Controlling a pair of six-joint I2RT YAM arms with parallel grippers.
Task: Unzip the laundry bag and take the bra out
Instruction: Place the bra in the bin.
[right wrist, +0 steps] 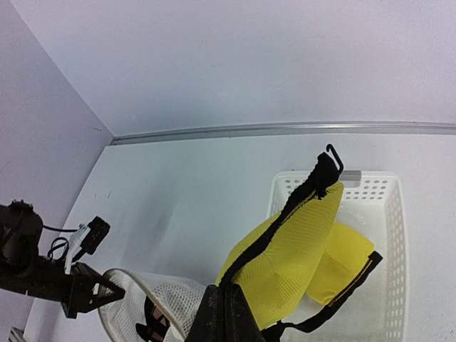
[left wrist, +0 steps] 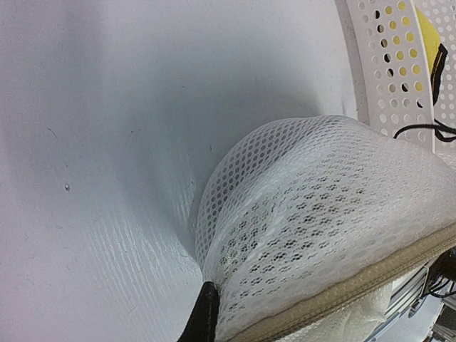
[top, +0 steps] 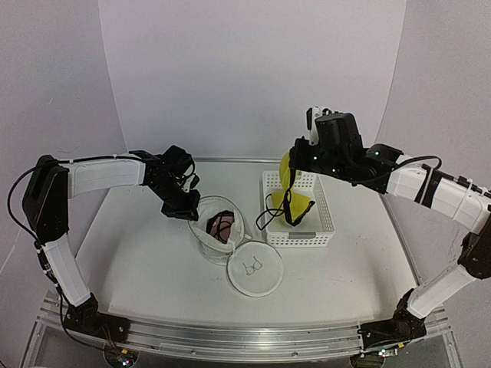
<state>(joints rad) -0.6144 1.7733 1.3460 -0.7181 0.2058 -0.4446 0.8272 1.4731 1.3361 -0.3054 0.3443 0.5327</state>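
Note:
The laundry bag (top: 217, 234) stands open at the table's middle, and its round lid with the bra drawing (top: 255, 268) lies flat in front of it. Something pink and dark (top: 222, 225) still sits inside. My left gripper (top: 182, 207) pinches the bag's far-left rim; in the left wrist view one black finger (left wrist: 203, 317) presses against the mesh (left wrist: 320, 214) and the other finger is hidden. My right gripper (top: 293, 152) is shut on the yellow bra (top: 295, 203) with black straps and holds it hanging over the basket. The right wrist view shows the shut fingers (right wrist: 229, 306) gripping the bra (right wrist: 299, 249).
A white perforated basket (top: 322, 230) stands right of the bag, under the hanging bra; it also shows in the right wrist view (right wrist: 388, 214) and the left wrist view (left wrist: 385, 71). A white backdrop wall rises behind the table.

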